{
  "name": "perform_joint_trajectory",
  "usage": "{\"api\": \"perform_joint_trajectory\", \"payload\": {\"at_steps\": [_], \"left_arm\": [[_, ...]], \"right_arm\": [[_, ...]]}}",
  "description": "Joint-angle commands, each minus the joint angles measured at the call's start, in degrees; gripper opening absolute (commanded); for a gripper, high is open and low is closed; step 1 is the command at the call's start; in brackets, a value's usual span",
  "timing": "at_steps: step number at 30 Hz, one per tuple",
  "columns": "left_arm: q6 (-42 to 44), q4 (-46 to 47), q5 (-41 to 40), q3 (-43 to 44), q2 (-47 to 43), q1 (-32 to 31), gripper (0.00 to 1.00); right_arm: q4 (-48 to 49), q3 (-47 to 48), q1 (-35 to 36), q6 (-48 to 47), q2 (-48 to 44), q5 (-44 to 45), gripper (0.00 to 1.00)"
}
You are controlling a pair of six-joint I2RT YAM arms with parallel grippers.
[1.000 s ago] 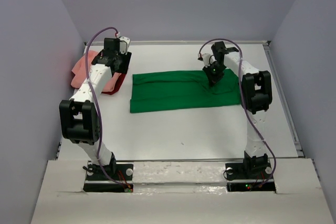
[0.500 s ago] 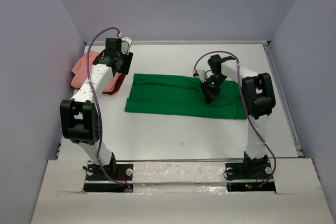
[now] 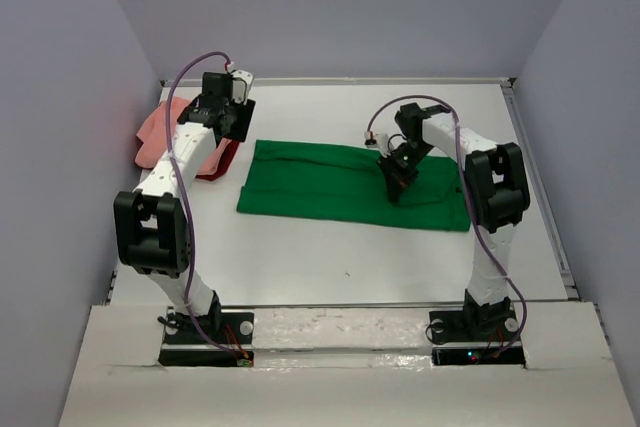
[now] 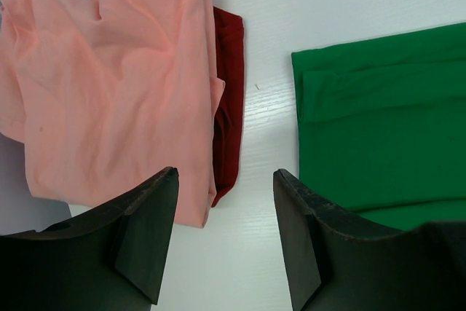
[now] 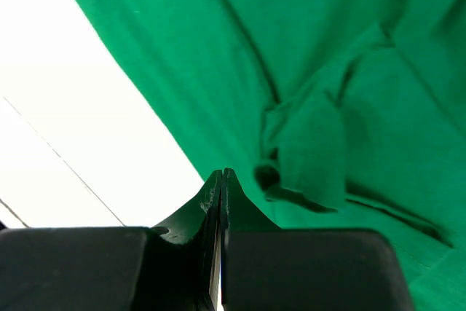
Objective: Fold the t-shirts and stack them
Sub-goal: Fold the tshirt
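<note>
While my left claw (image 4: 226, 174) gapes above the crumpled salmon-pink t-shirt (image 4: 109, 85), my right claw (image 5: 222, 174) is shut. It overhangs the flat green t-shirt (image 3: 320, 187).

Pink shirt (image 4: 109, 92) largely covers the dark red cloth (image 4: 229, 107).

The tabletop (image 3: 300, 257) is white and smooth. A thin pale rail (image 3: 340, 80) runs along its far edge and also down its right edge. Plain grey-violet walls (image 3: 340, 7) stand on three sides. A white board (image 3: 340, 377) covers the near edge. One small dark speck (image 3: 346, 272) lies near the middle of the near edge.
</note>
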Motion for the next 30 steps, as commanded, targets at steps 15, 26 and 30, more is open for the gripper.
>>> {"api": "perform_joint_trajectory", "payload": {"at_steps": [15, 26, 30], "left_arm": [[0.7, 0.3, 0.7, 1.4, -4.7, -0.4, 0.66], [0.8, 0.4, 0.9, 1.0, -4.3, -0.4, 0.66], [0.9, 0.5, 0.7, 0.9, -4.6, -0.4, 0.66]], "right_arm": [[14.7, 1.3, 0.9, 8.5, -12.4, 25.7, 0.0], [17.4, -1.3, 0.9, 8.2, -5.8, 28.9, 0.0], [17.3, -1.3, 0.9, 8.2, -4.1, 28.6, 0.0]]}}
